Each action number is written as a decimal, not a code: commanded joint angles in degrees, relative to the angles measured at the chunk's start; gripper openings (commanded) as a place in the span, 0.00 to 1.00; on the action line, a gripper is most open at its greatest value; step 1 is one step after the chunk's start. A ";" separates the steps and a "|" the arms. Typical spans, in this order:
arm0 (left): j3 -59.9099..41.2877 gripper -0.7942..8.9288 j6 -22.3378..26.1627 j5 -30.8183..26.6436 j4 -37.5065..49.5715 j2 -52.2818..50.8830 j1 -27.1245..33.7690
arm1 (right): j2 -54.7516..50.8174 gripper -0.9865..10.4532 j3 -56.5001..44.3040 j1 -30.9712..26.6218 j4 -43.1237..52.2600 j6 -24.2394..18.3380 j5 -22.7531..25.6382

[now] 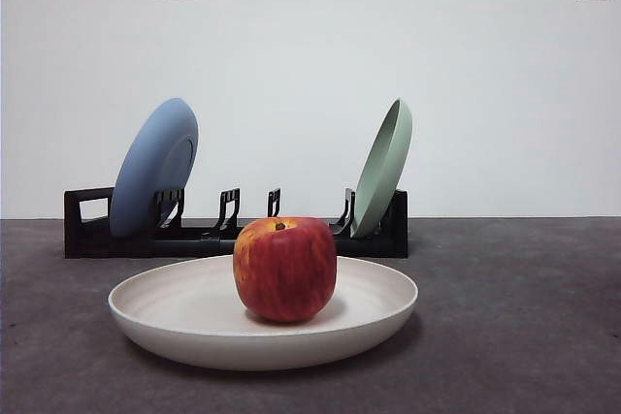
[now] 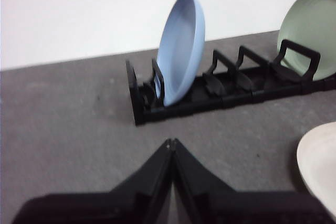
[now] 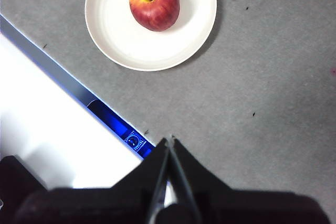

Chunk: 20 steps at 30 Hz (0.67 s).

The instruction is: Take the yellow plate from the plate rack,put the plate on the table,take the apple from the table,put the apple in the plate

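Note:
The cream yellow plate (image 1: 194, 322) lies flat on the dark grey table (image 1: 524, 317), in front of the black plate rack (image 1: 87, 225). The red apple (image 1: 284, 269) stands upright inside the plate, stem up. From high above, the right wrist view shows the plate (image 3: 121, 35) with the apple (image 3: 155, 2) in it. My right gripper (image 3: 169, 141) is shut and empty, well away from the plate. My left gripper (image 2: 171, 142) is also shut and empty, low over the table short of the rack (image 2: 220, 95). The plate's edge (image 2: 320, 163) shows beside it.
A blue plate (image 1: 155, 167) leans in the rack's left end and a pale green plate (image 1: 383, 167) in its right end; the middle slots hold nothing. A white surface with a blue strip (image 3: 58, 124) borders the table near my right gripper.

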 commanded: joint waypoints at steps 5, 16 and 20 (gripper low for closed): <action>-3.74 0.08 -4.59 -0.11 -0.98 -2.97 0.20 | 0.07 0.09 -0.33 0.02 0.35 0.42 0.07; -3.72 0.08 -5.35 0.04 -0.85 -2.67 0.20 | 0.07 0.09 -0.33 0.02 0.35 0.42 0.07; -3.72 0.08 -5.35 0.11 -0.85 -1.88 0.17 | 0.07 0.09 -0.33 0.02 0.35 0.42 0.07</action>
